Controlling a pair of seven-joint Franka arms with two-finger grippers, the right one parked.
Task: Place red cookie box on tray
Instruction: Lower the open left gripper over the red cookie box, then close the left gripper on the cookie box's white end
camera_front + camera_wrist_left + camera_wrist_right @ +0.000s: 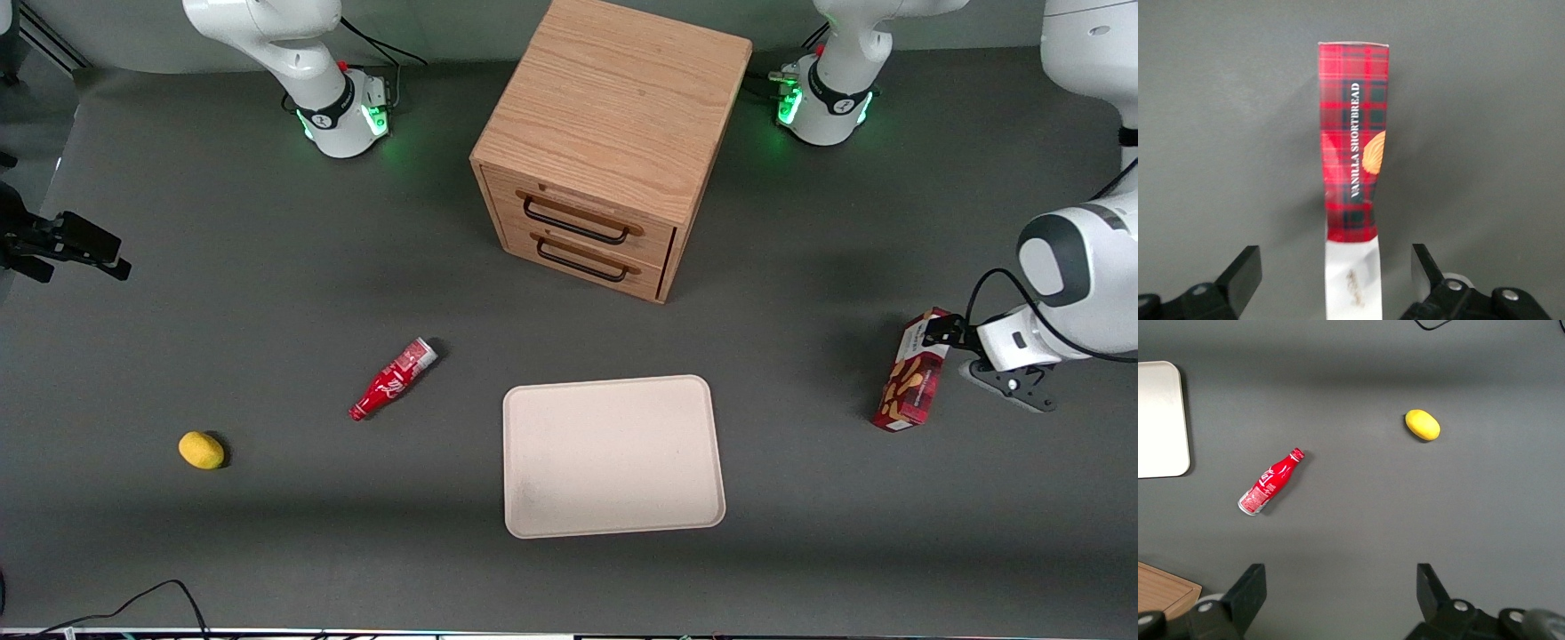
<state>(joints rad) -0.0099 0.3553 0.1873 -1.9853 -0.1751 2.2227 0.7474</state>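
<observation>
Left wrist view: the box [1353, 167] lies on the table [1485, 133], its white end between the spread, untouching fingers [1245, 273] of the gripper [1337, 273]. It lies well apart from the tray [613, 455], toward the working arm's end.

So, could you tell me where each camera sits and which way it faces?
Front view: high, facing the arms, looking down on the tray and drawer cabinet; arm bases show.
Left wrist view: looks down past the open gripper onto the red cookie box, also in front view.
Right wrist view: the parked gripper's fingers over bottle, lemon.
</observation>
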